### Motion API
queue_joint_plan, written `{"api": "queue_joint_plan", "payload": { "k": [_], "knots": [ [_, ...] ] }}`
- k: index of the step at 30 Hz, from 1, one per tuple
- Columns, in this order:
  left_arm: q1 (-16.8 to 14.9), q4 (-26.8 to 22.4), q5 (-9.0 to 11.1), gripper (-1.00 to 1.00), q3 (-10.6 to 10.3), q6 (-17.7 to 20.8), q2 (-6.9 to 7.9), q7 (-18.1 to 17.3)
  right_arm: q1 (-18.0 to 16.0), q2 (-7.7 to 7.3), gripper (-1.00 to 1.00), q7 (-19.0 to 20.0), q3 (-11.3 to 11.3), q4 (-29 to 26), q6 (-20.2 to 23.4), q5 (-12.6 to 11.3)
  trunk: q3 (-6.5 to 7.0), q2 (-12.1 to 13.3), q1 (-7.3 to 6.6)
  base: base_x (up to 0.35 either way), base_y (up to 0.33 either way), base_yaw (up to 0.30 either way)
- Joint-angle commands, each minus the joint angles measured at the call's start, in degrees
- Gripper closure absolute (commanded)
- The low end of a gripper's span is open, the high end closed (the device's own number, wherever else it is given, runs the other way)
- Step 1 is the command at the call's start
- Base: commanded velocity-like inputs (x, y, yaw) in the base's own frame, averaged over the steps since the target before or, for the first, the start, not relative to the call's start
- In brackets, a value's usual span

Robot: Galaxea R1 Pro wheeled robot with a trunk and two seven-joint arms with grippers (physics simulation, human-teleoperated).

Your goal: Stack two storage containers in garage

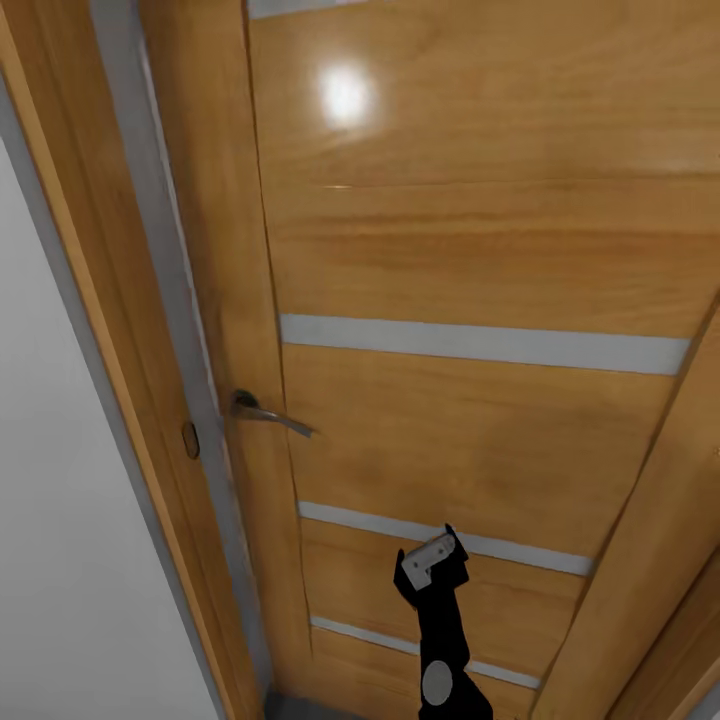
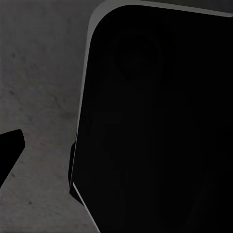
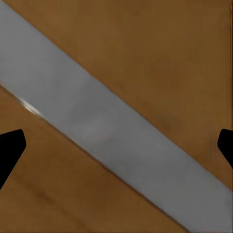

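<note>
The two storage containers are out of view. In the head view my right gripper (image 1: 432, 558) is raised on its black arm close in front of a honey-coloured wooden door (image 1: 450, 250). The right wrist view looks straight at that door: its fingertips (image 3: 10, 145) stand far apart at the picture's edges with nothing between them, so my right gripper (image 3: 116, 145) is open. In the left wrist view one fingertip (image 2: 10, 150) of my left gripper (image 2: 116, 145) shows far out at the edge, over dark grey mottled floor (image 2: 39, 73) and beside my own black body (image 2: 160, 121).
The door carries horizontal grey strips (image 1: 480, 345) and a metal lever handle (image 1: 268, 412) at its left side. A wooden and grey door frame (image 1: 130, 350) runs along the left, with a white wall (image 1: 60, 500) beyond it. The door is very near.
</note>
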Motion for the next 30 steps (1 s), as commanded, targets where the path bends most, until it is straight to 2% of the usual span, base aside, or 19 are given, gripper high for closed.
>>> {"api": "queue_joint_plan", "payload": {
  "k": [1, 4, 9, 11, 15, 16, 17, 21, 24, 30],
  "knots": [
    [0.0, 0.0, 0.3, -1.0, 0.0, 0.0, 0.0, 0.1, -0.7, -0.02, -1.0, -0.3, 0.1, 0.0, 0.7, 1.3, -0.04, 0.0, 0.0, 0.0, 0.0, 0.0],
    [0.0, 0.0, 0.3, -1.0, 0.0, -0.1, 0.0, 0.0, -1.8, 0.17, -1.0, -0.4, 0.0, 0.3, 0.8, 1.2, -0.04, 0.0, 0.0, 0.0, 0.0, 0.0],
    [0.0, 0.0, 0.3, -1.0, 0.0, 0.0, -0.01, 0.1, -2.2, 1.93, -1.0, -0.5, 0.0, 0.3, 1.5, 1.3, -0.04, 0.0, 0.0, 0.0, 0.0, 0.0],
    [0.0, 0.0, 0.3, -1.0, 0.0, 0.0, 0.0, 0.1, -4.0, 3.06, -1.0, -0.4, 0.0, 1.1, 2.0, 1.3, -0.04, 0.0, 0.0, 0.0, 0.0, 0.0],
    [0.0, 0.0, 0.3, -1.0, 0.0, 0.0, 0.0, 0.1, -6.5, 4.06, -1.0, -0.5, 0.0, 3.6, 3.6, 1.3, -0.04, 0.0, 0.0, 0.0, 0.0, 0.0],
    [0.0, 0.0, 0.3, -1.0, 0.0, 0.0, 0.0, 0.1, -7.1, 4.69, -1.0, -0.5, 0.0, 4.3, 3.9, 1.3, -0.04, 0.0, 0.0, 0.0, 0.0, 0.0],
    [0.0, 0.0, 0.3, -1.0, 0.0, 0.0, 0.0, 0.1, -8.1, 6.12, -1.0, -0.4, 0.0, 5.6, 4.1, 1.3, -0.04, 0.0, 0.0, 0.0, 0.0, 0.0],
    [0.0, 0.0, 0.3, -1.0, 0.0, 0.0, 0.0, 0.1, -9.7, 8.42, -1.0, -0.4, 0.0, 7.7, 4.3, 1.4, -0.04, 0.0, 0.0, 0.0, 0.0, 0.0],
    [0.0, 0.0, 0.3, -1.0, 0.0, 0.0, 0.0, 0.1, -12.8, 9.73, -1.0, -0.5, 0.0, 11.7, 4.3, 1.4, -0.04, 0.0, 0.0, 0.0, 0.0, 0.0],
    [0.0, 0.0, 0.3, -1.0, 0.0, 0.0, 0.0, 0.1, -13.7, 9.91, -1.0, -0.6, 0.0, 13.0, 4.4, 1.4, -0.04, 0.0, 0.0, 0.0, 0.0, 0.0]
  ]
}}
